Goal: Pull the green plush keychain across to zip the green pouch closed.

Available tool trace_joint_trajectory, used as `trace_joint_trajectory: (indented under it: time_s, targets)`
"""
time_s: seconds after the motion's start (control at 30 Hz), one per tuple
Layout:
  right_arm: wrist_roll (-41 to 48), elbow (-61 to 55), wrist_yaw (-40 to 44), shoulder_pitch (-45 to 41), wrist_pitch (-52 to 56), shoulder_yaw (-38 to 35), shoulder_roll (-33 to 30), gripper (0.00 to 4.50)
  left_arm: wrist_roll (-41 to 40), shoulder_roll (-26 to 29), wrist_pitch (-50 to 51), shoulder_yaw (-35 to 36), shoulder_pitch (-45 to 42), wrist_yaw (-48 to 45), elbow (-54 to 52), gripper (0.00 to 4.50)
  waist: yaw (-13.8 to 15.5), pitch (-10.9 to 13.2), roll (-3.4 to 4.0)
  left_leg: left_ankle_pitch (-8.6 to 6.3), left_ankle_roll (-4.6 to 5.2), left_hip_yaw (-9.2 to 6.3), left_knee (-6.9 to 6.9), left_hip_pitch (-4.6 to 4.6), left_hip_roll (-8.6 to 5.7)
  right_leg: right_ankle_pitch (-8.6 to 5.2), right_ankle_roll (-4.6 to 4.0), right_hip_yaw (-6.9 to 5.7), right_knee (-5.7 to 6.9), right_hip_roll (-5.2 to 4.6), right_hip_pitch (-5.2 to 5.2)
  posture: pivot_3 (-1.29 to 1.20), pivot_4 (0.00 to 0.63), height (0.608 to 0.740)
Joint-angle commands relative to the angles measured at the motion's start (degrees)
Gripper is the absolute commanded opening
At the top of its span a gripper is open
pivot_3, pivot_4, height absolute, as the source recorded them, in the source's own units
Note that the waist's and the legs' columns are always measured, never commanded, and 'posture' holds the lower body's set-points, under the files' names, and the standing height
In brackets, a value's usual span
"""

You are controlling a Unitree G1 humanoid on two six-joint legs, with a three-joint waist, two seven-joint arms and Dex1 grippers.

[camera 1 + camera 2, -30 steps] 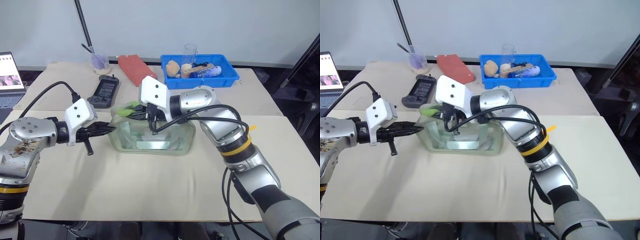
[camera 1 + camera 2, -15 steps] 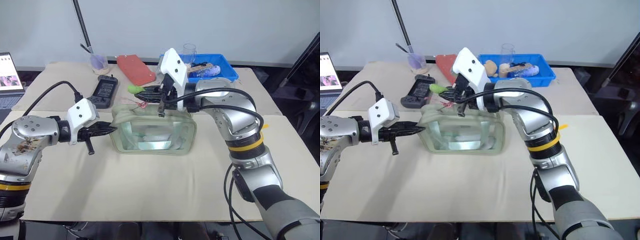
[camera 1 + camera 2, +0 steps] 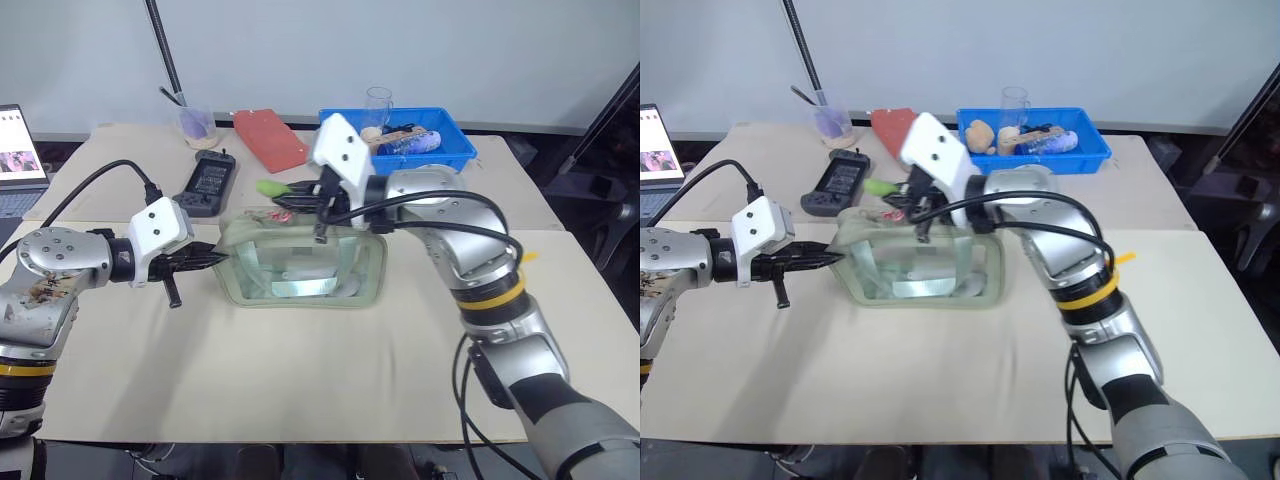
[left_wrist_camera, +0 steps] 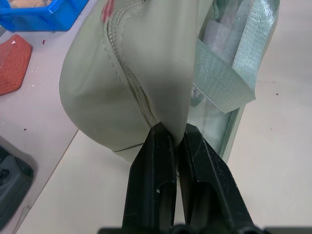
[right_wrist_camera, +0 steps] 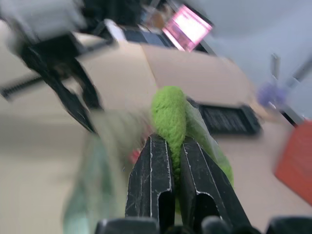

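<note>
The pale green pouch (image 3: pixel 300 270) with clear side panels stands mid-table on the beige mat. My left gripper (image 3: pixel 215 258) is shut on the fabric at the pouch's left end, beside the zipper (image 4: pixel 127 73); its black fingers (image 4: pixel 153 161) pinch that fabric. Above the pouch's top left, my right gripper (image 3: pixel 287 191) is shut on the lime-green plush keychain (image 3: pixel 270 187), which sticks out past the fingertips. In the right wrist view the fuzzy keychain (image 5: pixel 169 109) sits squeezed between the two black fingers (image 5: pixel 151 170). A small pinkish-red clasp (image 3: pixel 268 211) hangs under it at the pouch top.
A blue bin (image 3: pixel 455 158) with small items and a glass stands at the back right. A red flat object (image 3: pixel 270 138), a black handheld device (image 3: pixel 208 182) and a cup (image 3: pixel 197 125) lie behind the pouch. A laptop (image 3: pixel 20 160) sits far left.
My right gripper has lifted the keychain from low on the pouch's left top to above it, and the pouch top has been drawn up. The left gripper has kept its hold in place.
</note>
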Motion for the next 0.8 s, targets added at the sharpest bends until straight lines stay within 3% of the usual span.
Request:
trace_joint_trajectory:
  time_s: [0.03, 0.3, 0.5, 0.8]
  targets:
    - [0.7, -4.5, -0.4, 0.3, 1.8, -5.5, -4.7, 0.05, 1.7, 1.6, 0.0, 1.2, 1.4, 0.5, 0.7, 0.0, 0.0, 0.0, 0.0, 0.0, 0.0, 0.0, 0.0, 0.0, 0.0, 0.0, 0.0, 0.0, 0.0, 0.0, -0.01, 0.0, 0.15, 0.74]
    - [1.0, -8.8, -2.7, 8.5, 6.2, -12.3, -15.4, 0.05, 2.6, 1.5, -1.9, 0.5, -0.2, 0.9, 3.6, 0.0, -0.1, 0.0, 0.0, 0.0, 0.0, 0.07, -0.1, 0.03, 0.02, -0.03, -0.05, 0.02, -0.04, 0.0, -0.04, 0.0, 0.15, 0.74]
    - [1.7, -11.5, -6.5, 16.7, 9.5, -16.9, -17.6, 0.05, 2.7, 1.5, -2.7, 0.2, -0.4, 0.8, 4.7, 0.0, -0.1, 0.0, 0.0, 0.0, 0.0, 0.11, -0.15, 0.06, 0.05, -0.05, 0.0, 0.05, -0.05, 0.02, -0.05, 0.0, 0.15, 0.74]
    - [1.5, -11.1, -15.4, 31.0, 8.3, -11.7, -5.5, 0.05, 2.5, 0.9, -2.3, -1.2, -1.1, 0.8, 3.7, 0.0, -0.5, 0.0, 0.01, 0.0, 0.01, 0.15, -0.17, 0.16, 0.06, -0.21, 0.31, 0.12, -0.05, 0.06, 0.03, 0.0, 0.15, 0.74]
